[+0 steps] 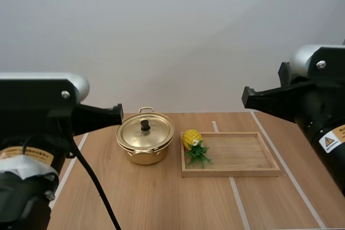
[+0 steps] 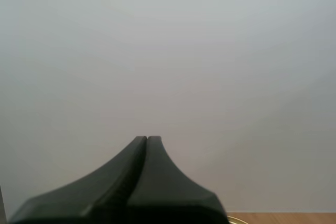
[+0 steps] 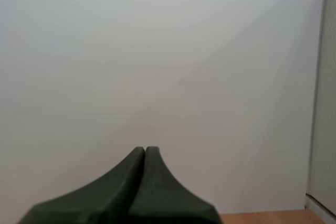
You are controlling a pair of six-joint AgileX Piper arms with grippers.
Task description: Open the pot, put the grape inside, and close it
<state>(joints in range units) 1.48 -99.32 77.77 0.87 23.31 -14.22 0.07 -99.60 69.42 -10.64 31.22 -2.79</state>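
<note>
**Colleague:** What is on the table?

**Operator:** I see a pale wooden table (image 1: 161,197). A gold-coloured pot (image 1: 143,158) stands left of its centre. The lid (image 1: 156,133) sits on the pot and closes it, with a black knob (image 1: 145,126) in the middle. Just to the pot's right lies a shallow wooden tray (image 1: 242,154).

**Colleague:** Where is the fruit?

**Operator:** A yellow fruit (image 1: 191,138) rests at the left end of the tray, near the pot but not touching it. Its green leaves (image 1: 198,155) spread towards me. It is bumpy and rounded. It may be a small pineapple rather than grapes, but I cannot tell for sure.

**Colleague:** And the grippers?

**Operator:** On my left gripper (image 2: 147,138), the two black fingers are pressed together into one dark wedge with nothing between them. My right gripper (image 3: 145,149) looks the same, closed and empty. In the high view, the left arm reaches in from the left with its tip pointing towards the pot. The right arm reaches in from the right, above the tray's far side. Neither touches anything.
</note>
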